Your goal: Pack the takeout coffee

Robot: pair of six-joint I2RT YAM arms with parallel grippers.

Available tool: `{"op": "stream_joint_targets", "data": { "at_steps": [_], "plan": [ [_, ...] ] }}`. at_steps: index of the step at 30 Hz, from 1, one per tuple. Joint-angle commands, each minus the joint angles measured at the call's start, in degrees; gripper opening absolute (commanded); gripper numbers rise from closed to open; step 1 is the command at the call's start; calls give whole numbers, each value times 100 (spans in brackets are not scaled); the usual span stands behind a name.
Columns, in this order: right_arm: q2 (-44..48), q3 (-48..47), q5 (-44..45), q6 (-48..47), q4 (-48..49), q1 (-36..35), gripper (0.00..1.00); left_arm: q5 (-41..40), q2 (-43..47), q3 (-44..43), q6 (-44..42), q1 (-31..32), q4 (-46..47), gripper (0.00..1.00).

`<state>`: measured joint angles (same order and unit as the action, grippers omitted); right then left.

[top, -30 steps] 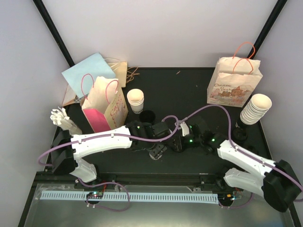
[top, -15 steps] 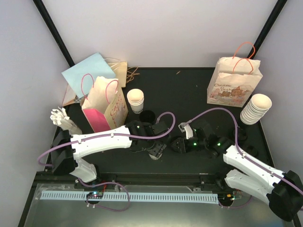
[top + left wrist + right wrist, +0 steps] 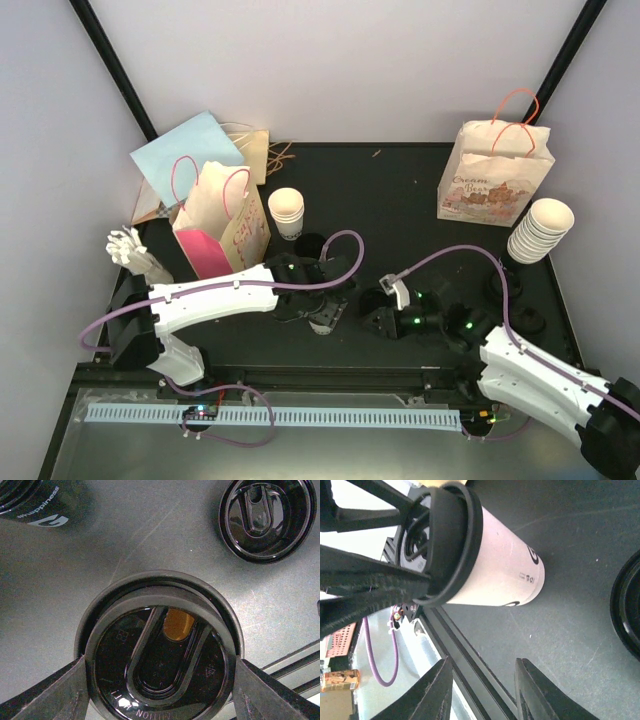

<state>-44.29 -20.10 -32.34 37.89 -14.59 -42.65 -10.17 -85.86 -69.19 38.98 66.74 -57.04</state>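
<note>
The left gripper pinches the lid of the upright coffee cup. The right gripper is at 3 o'clock from the cup; it is spread and apart from it.

The top camera is overlooking the whole table, while both wrist cameras are framing one lidded cup closely.

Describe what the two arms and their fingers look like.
Both arms have white shell links, left arm and right arm, with black joints and bases. A purple cable loops along each to the wrist. Green lights glow near the right wrist. The fingers are black and tapered.
</note>
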Motion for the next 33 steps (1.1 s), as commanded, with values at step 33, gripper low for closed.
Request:
{"op": "stream_joint_targets", "data": {
  "at_steps": [33],
  "plan": [
    [-797,-1162,1162,-440,-390,-647,52,1449,3216,2138,-30,-1659,1296,75]
  ]
}}
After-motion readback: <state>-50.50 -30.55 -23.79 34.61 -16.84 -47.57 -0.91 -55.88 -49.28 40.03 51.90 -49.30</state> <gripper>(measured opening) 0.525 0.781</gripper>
